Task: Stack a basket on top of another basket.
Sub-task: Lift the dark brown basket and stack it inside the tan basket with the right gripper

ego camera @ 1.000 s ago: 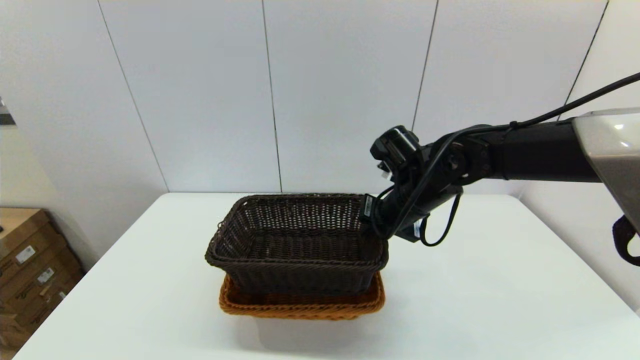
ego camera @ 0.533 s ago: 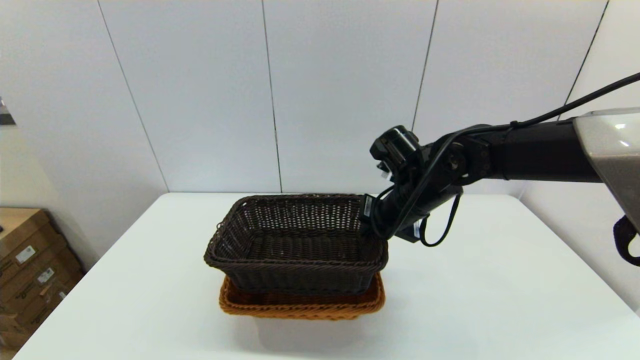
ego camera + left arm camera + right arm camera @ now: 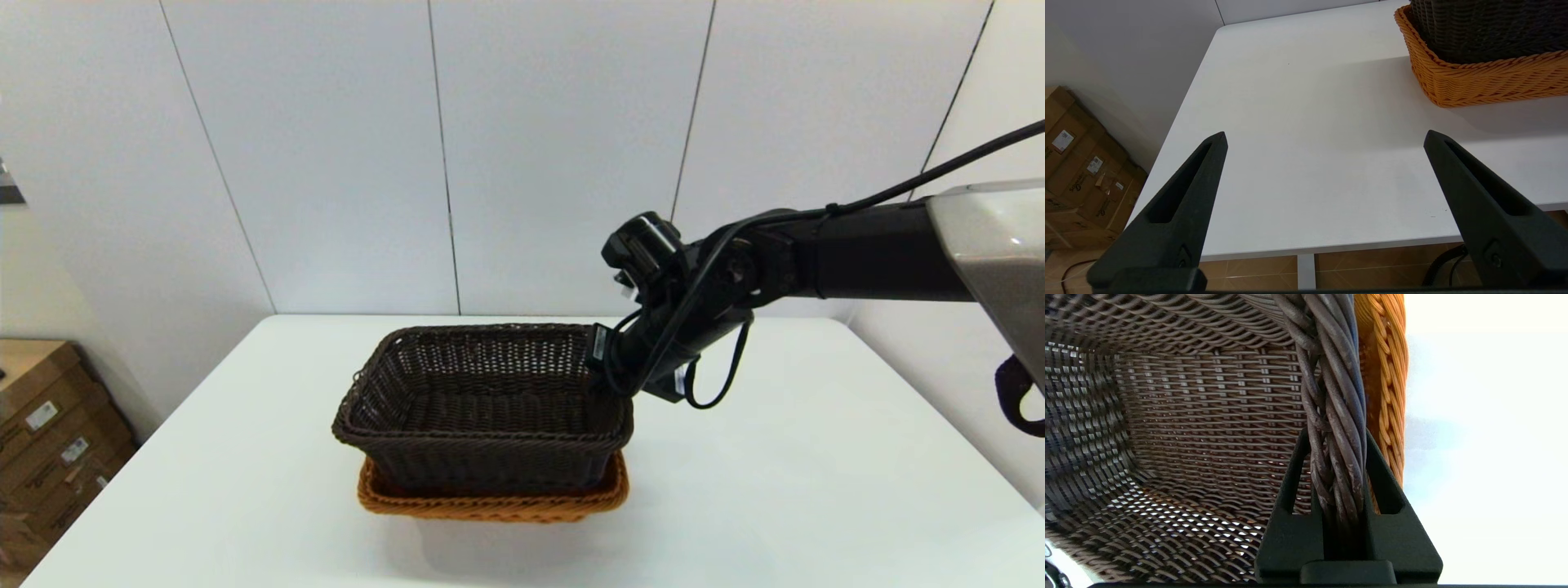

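The dark brown basket (image 3: 482, 408) sits nested inside the orange-tan basket (image 3: 490, 502) near the table's middle, its rim well above the orange one. My right gripper (image 3: 608, 382) is shut on the dark basket's right braided rim (image 3: 1335, 416), one finger inside and one outside; the orange rim (image 3: 1388, 396) runs just beside it. In the left wrist view my left gripper (image 3: 1325, 139) is open over the table's front left part, with the orange-tan basket (image 3: 1486, 79) and the dark basket (image 3: 1490, 24) off to its right.
The white table (image 3: 816, 490) stretches wide on both sides of the baskets. Cardboard boxes (image 3: 45, 433) stand on the floor past the table's left edge. A white panelled wall closes the back.
The dark basket has sunk a little lower into the orange-tan one. My right arm has come down slightly with it.
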